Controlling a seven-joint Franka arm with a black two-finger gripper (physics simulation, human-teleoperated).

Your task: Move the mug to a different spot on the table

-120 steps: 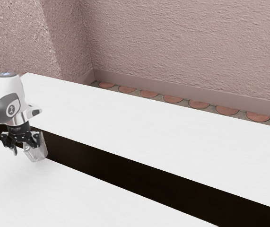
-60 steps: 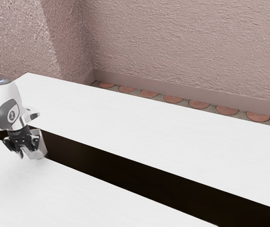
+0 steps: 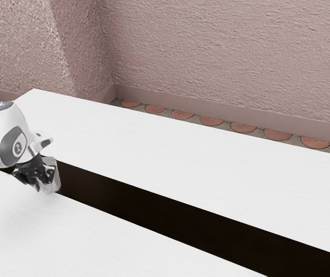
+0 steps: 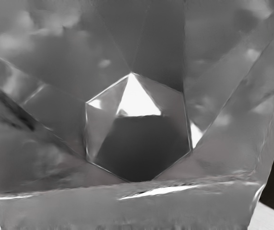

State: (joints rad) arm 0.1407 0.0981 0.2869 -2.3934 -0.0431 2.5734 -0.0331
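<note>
Mug (image 3: pixel 49 183): grey and faceted, at the exterior view's far left, hanging just under my hand, low over the near table's edge where the dark gap begins. I cannot tell whether its base touches the top.
Pincer (image 3: pixel 37 173): pinching the mug, as I judge it, with black fingers at its upper rim and the mug tipped along with my wrist.
Arm (image 3: pixel 6 141): comes in from the exterior view's left, bent low over the near table.
Mug's axis: mouth toward my hand, base away and down toward the exterior view's right. The wrist view looks straight down inside the mug (image 4: pixel 137 139) to its six-sided bottom, so its axis runs in line with my hand.
Near table (image 3: pixel 72 242): white, with bare top stretching toward the exterior view's right.
Gap (image 3: pixel 170 210): a dark strip between the two tops, right beside the mug.
Far table (image 3: pixel 211 161): white and bare, beyond the gap.
Next move, my judgement: level the mug and set it on bare top away from the gap edge, or it may tip in.
</note>
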